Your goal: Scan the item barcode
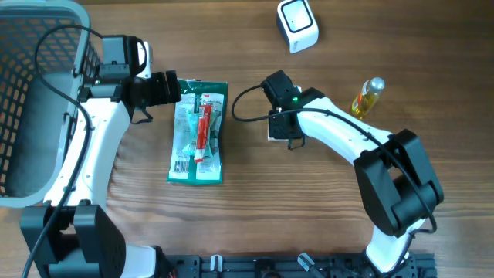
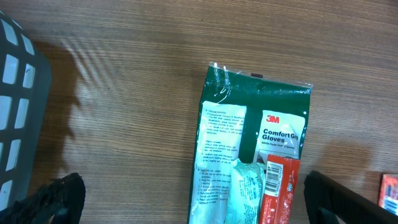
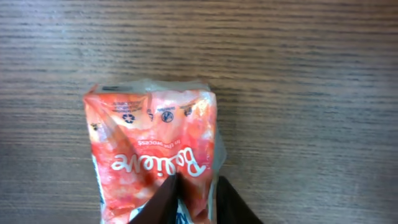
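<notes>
The snack pouch (image 3: 152,155) lies flat near the middle of the tabletop (image 3: 311,62). I judge it light, crinkly and slippery, best pinched at a sealed edge. My right gripper (image 3: 199,202) stands narrow about a fold at its end; whether it truly grips, I cannot tell. Toward the left edge, my left gripper (image 2: 199,205) hovers wide open and empty over the gloves pack (image 2: 273,106). The scanner (image 1: 297,25) sits by the far edge.
</notes>
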